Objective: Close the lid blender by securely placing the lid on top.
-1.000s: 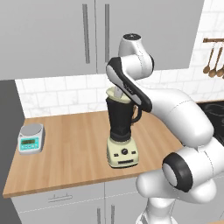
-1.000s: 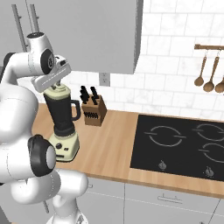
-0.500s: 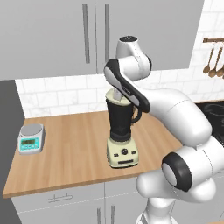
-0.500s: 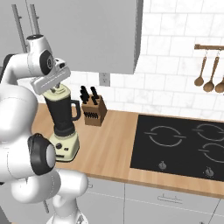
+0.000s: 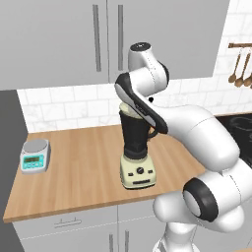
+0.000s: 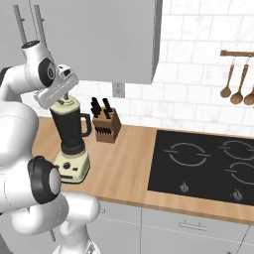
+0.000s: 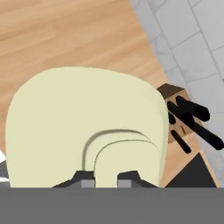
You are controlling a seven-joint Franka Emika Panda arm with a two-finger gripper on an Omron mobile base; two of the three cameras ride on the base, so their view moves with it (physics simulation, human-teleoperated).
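Holding the lid (image 7: 87,127) by its raised centre knob, the hand (image 7: 107,177) has its two dark fingertips pinched on either side of that knob, as seen in the hand view.

Item: lid. Pale-yellow rounded cap, broad and flat. Position: at the mouth of the blender (image 5: 137,147), directly under the hand; in the right base view it (image 6: 66,102) sits at the top of the dark jar, and whether it is fully seated or a hair above the rim cannot be told.

Item: blender. Tall black jar with side handle on a cream base bearing a dial and buttons; stands upright on the wooden table (image 5: 83,167), near its front edge.

Key relation: lid lies below the hand, along the hand's own axis, and that axis leans away from the jar's upright axis. Judgement: the coming move is a straight press down, then release; any sideways offset would leave the lid cocked on the rim.

Other items: grey digital scale (image 5: 35,155), well apart to the blender's left; knife block (image 6: 104,124) just beside the blender; black cooktop (image 6: 208,161).

Writing: no brand or label is legible; the scale's display is too small to read.
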